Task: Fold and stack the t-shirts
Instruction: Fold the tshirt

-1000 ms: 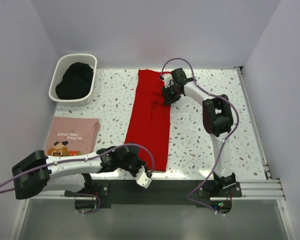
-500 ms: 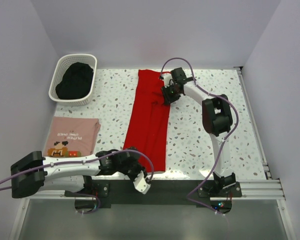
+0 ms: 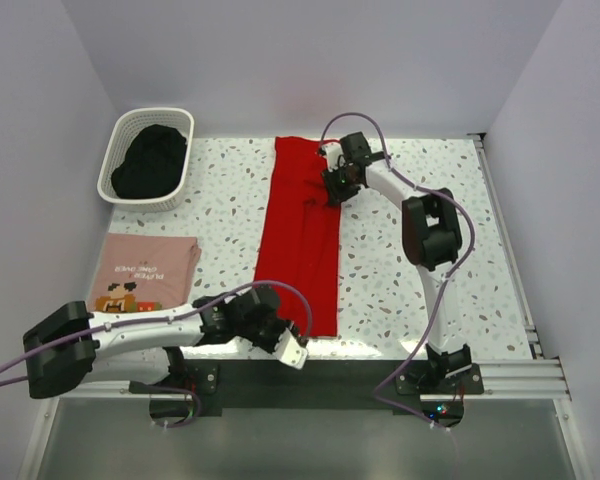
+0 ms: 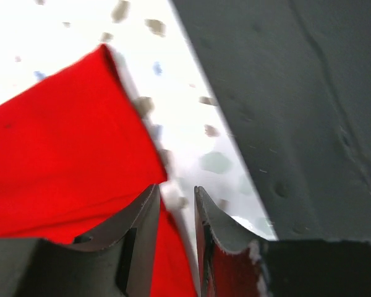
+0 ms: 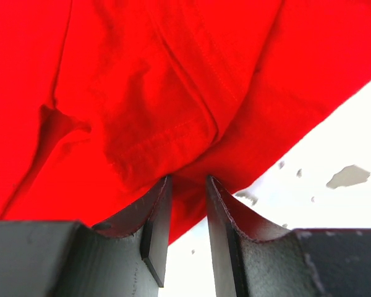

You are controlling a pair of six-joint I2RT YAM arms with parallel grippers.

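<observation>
The red t-shirt (image 3: 300, 240) lies folded lengthwise into a long strip down the middle of the table. The pink t-shirt (image 3: 145, 272) lies folded with its print up at the near left. My left gripper (image 3: 280, 332) is at the red shirt's near hem. In the left wrist view (image 4: 176, 192) its jaws are slightly parted over the red cloth's edge. My right gripper (image 3: 332, 190) is at the shirt's right edge near the far end. In the right wrist view (image 5: 187, 179) its jaws are slightly parted over the red cloth's edge.
A white basket (image 3: 102, 180) holding dark cloth (image 3: 148, 160) stands at the far left. The black front rail (image 4: 309, 124) of the table runs just beside the left gripper. Speckled tabletop (image 3: 410, 290) lies right of the red shirt.
The left gripper dipped toward the front rail, then came back to the shirt's near hem. The right gripper shifted slightly far-left, and the red strip's near end moved a little right.
</observation>
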